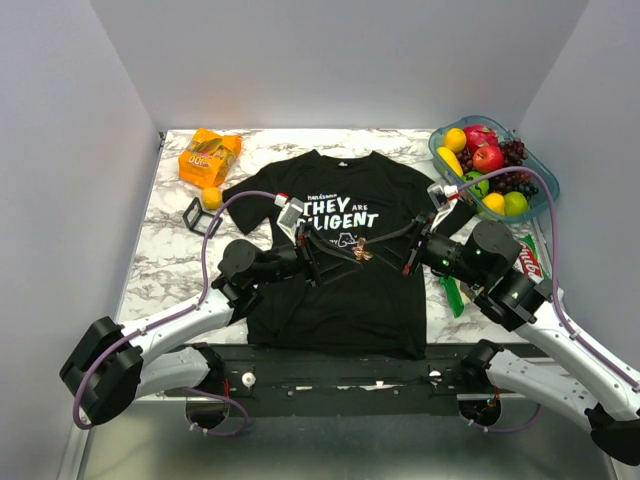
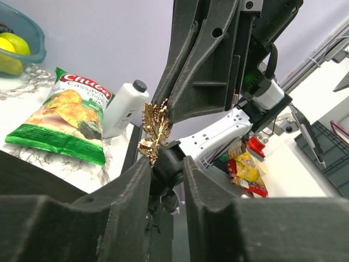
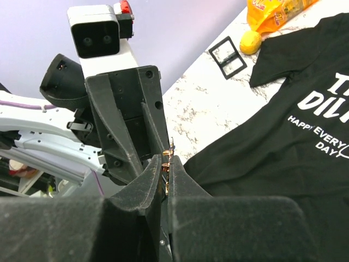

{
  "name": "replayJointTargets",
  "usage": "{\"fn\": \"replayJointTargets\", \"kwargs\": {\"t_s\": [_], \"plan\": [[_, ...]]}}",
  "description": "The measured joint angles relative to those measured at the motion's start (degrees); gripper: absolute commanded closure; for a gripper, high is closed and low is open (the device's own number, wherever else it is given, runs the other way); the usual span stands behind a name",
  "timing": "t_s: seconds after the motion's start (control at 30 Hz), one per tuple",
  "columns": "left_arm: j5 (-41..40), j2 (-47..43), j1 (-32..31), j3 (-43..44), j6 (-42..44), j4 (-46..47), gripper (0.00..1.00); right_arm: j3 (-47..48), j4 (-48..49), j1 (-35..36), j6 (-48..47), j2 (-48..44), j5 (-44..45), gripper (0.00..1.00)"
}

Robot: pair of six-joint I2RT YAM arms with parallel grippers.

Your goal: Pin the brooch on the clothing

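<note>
Currently pinching brooch (image 2: 155, 131) tight in right gripper (image 3: 167, 161) above shirt (image 1: 345, 295), offering it to left gripper (image 2: 166, 162), narrowly parted, hold unclear, for unclasping.

Top external: high, behind near edge, tilted down toward far edge. Whole table (image 1: 160, 250) in frame. Widest, most distant view.

Left wrist: low behind left gripper (image 2: 166, 164), own fingers fill bottom of frame. Faces right edge; chip bag (image 2: 65, 120) along it and fruit bowl (image 2: 32, 33) at far-right corner beyond. Very close.

Right wrist: low behind right gripper (image 3: 166, 161). Faces left edge and far-left corner; T-shirt (image 3: 283, 136) at frame right. Very close.

Wrist views oppose each other, each showing other gripper. All three share brooch (image 1: 361, 253) near table centre.
</note>
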Motion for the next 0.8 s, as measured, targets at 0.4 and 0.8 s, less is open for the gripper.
{"fn": "replayJointTargets", "kwargs": {"t_s": [0.4,0.8], "plan": [[0.17,1.18,-0.28,0.02,-0.17,1.40,0.68,0.00,0.04,0.02,0.46,-0.50,0.02,0.99],[-0.50,3.96,-0.42,0.02,-3.43,7.10,0.76,-0.20,0.68,0.02,1.07,-0.83,0.02,0.99]]}}
